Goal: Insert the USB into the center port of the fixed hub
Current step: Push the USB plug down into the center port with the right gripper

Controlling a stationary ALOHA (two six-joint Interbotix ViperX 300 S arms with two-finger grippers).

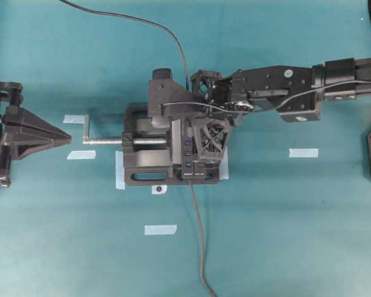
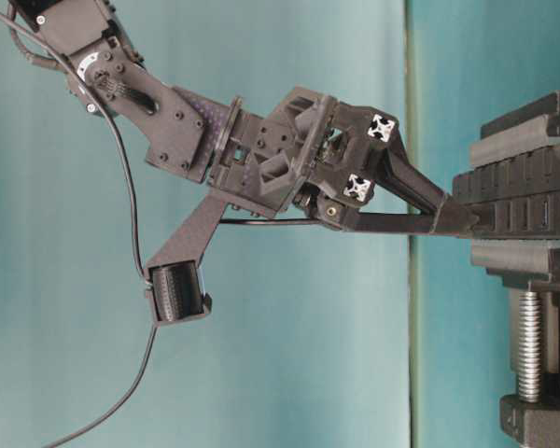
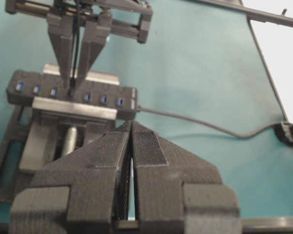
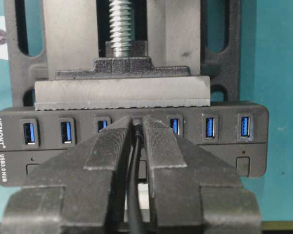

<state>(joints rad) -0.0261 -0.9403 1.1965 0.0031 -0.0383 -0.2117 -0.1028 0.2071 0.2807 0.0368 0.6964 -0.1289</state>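
Hub (image 4: 224, 146) sits clamped in the vise (image 1: 142, 162) w/ its blue ports facing the right arm, so it can't slide when pushed. Right gripper (image 4: 136, 127) is pinched narrow on the USB (image 4: 136, 120), cable (image 4: 133, 195) trailing back btwn the fingers, tips right at the center port (slot itself hidden behind them). Can't tell if the plug is seated. Left gripper (image 3: 132, 146) is closed, empty, parked well clear.

Overhead looks straight down; both wrist views (close, opposed) share the fixed hub (image 4: 132, 141).
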